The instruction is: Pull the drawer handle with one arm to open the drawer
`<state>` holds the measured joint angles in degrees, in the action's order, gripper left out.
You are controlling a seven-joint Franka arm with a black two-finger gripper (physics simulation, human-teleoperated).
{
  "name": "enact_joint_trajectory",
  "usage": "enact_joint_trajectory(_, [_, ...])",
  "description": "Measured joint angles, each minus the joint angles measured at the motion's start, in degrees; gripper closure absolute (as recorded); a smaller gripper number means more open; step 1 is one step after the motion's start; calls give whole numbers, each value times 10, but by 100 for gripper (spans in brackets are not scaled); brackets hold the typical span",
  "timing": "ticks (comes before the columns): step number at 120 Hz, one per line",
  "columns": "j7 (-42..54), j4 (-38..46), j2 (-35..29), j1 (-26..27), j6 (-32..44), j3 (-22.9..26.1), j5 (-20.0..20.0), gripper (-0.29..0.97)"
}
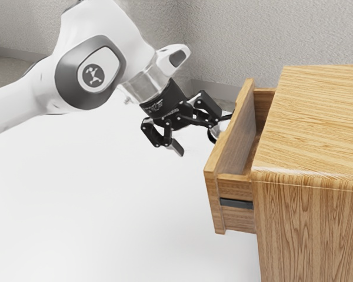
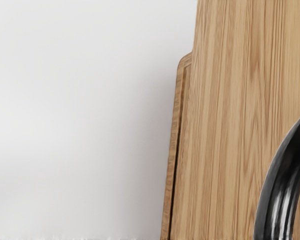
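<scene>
A light wooden cabinet (image 1: 312,194) stands at the exterior view's right. Its top drawer (image 1: 236,138) is pulled partly out, the front panel standing clear of the cabinet body. A dark curved handle (image 1: 217,133) sits on the drawer front. My black gripper (image 1: 196,137) is right in front of the panel and open. One finger reaches the handle; the other finger (image 1: 176,147) hangs free toward the exterior view's left. In the wrist view the wooden drawer front (image 2: 230,100) is very close, with the glossy black handle (image 2: 282,195) arching just beside my hand.
A white floor (image 1: 94,211) spreads under the arm and in front of the cabinet. Grey walls (image 1: 235,35) meet in a corner behind. A dark slide rail shows on the side of the drawer.
</scene>
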<state>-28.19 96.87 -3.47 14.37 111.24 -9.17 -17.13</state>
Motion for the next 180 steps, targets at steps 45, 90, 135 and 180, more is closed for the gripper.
enact_joint_trajectory(45, [2, 41, -36, 4, 11, -34, 0, 0])
enact_joint_trajectory(90, [4, 77, -71, 7, 13, -75, 0, 0])
enact_joint_trajectory(135, [5, 110, -108, 11, 12, -108, 1, 0])
enact_joint_trajectory(180, [5, 141, -151, 9, 7, -139, 8, 0])
